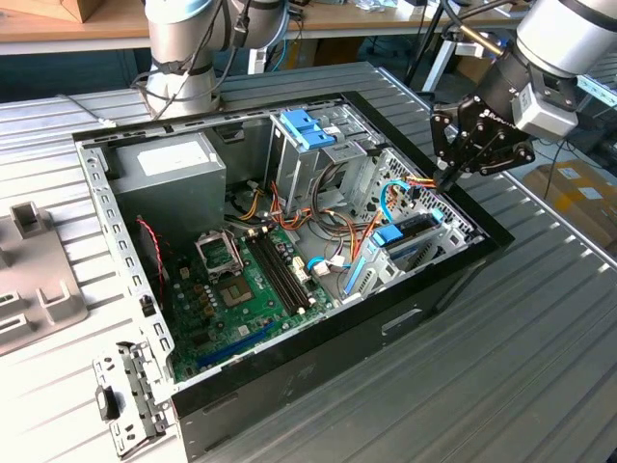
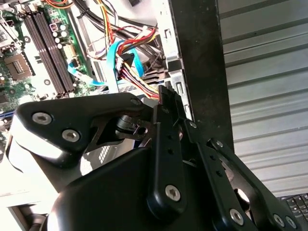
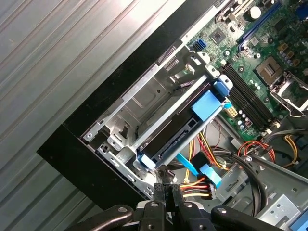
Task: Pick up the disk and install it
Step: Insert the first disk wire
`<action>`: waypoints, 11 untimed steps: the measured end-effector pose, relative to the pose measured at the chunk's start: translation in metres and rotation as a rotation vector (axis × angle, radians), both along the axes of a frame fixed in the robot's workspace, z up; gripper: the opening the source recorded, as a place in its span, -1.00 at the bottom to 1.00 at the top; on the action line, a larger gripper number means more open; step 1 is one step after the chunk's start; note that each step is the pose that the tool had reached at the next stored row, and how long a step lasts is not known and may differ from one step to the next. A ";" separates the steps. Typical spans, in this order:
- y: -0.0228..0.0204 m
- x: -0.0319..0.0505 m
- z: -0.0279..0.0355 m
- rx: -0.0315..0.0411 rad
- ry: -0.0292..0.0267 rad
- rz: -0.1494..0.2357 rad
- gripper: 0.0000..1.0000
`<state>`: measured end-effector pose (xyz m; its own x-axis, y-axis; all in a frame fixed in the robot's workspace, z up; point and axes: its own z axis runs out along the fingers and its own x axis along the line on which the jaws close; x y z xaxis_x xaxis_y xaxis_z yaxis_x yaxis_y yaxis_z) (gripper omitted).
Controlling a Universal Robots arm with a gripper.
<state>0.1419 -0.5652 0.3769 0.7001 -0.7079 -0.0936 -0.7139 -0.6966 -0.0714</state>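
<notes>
The disk (image 3: 180,126) lies inside the computer case (image 1: 386,318), slotted in the metal drive bay (image 3: 144,103) against the case's black front wall, its light-blue carrier tab facing the motherboard (image 1: 241,289). It sits level there, seemingly seated. The gripper (image 1: 461,166) hovers just above that bay, near the coloured power cables (image 3: 199,185), fingers nearly closed and gripping them.

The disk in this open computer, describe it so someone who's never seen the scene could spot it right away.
Find the open computer case on the metal table, then the metal bay in its corner nearest the gripper. The disk sits there: a flat dark slab in a light-blue frame with a brighter blue tab, unlike the thin blue cable beside it.
</notes>
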 end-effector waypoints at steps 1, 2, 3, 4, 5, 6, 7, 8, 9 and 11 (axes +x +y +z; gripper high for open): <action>0.0000 -0.0015 0.0000 -0.0001 0.0000 0.000 -0.65; 0.0000 -0.0025 0.0000 0.0000 0.0000 0.000 -0.65; 0.0000 -0.0033 0.0000 0.0000 0.0000 0.000 -0.65; 0.0000 -0.0043 0.0001 -0.0001 0.0000 0.000 -0.65; 0.0000 -0.0052 0.0001 -0.0001 0.0000 0.000 -0.65; 0.0000 -0.0064 0.0000 0.0000 0.0000 0.000 -0.65; 0.0000 -0.0074 0.0000 0.0000 0.0000 0.000 -0.65; -0.0003 -0.0140 0.0000 -0.0001 0.0000 0.000 -0.65; -0.0116 -0.0172 -0.0006 0.0000 0.0000 0.000 -0.65; -0.0180 -0.0172 -0.0019 -0.0001 0.0000 -0.001 -0.65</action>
<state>0.1247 -0.5832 0.3750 0.6996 -0.7084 -0.0936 -0.7144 -0.6961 -0.0713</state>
